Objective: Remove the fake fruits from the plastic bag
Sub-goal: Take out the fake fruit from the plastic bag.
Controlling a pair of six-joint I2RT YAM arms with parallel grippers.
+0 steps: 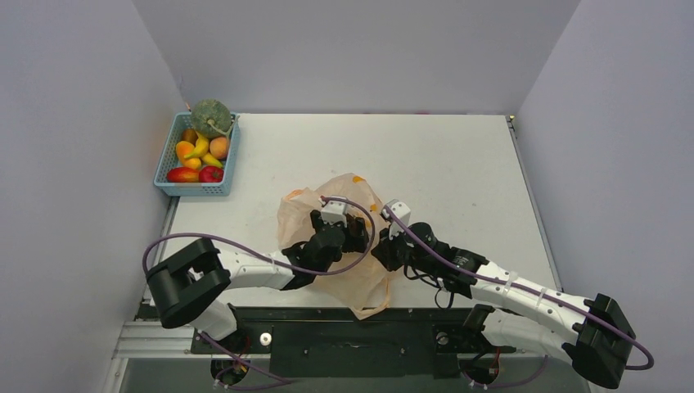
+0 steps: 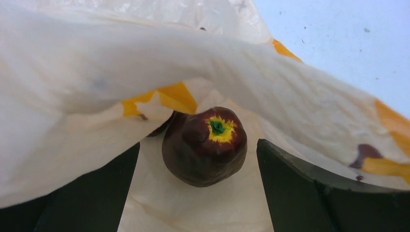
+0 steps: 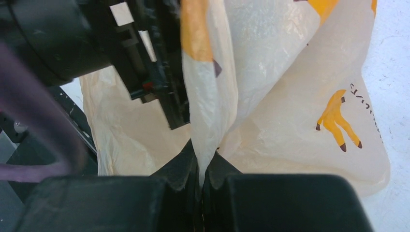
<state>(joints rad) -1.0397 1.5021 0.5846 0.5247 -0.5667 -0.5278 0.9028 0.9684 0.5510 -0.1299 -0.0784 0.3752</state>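
The left gripper [image 2: 197, 144] has its jaws spread wide inside the mouth of the plastic bag [image 2: 145, 63]. A dark red fruit [image 2: 212, 162], glossy, with a yellow ring and a green dot on top, lies on the bag's lower layer between the two black fingers [image 2: 96, 193]. A narrow gap shows on each side of it. The bag's upper layer arches over the fruit like a tent.

The right gripper [image 3: 202, 166] has its jaws pinched tight on a fold of the bag's thin film and holds it upright at the bag's right side. The film is translucent peach with yellow banana prints.

Seen from above, the bag lies crumpled at the near edge of the white table [image 1: 458, 164], with one arm reaching in from each side. Well apart from the bag, beyond it and to its left, a blue mesh basket [image 1: 199, 190] holds other fake fruits [image 1: 196, 155] in yellow, orange and red. A green melon-like ball [image 1: 211, 116] rests on the end of the basket farthest from the bag.
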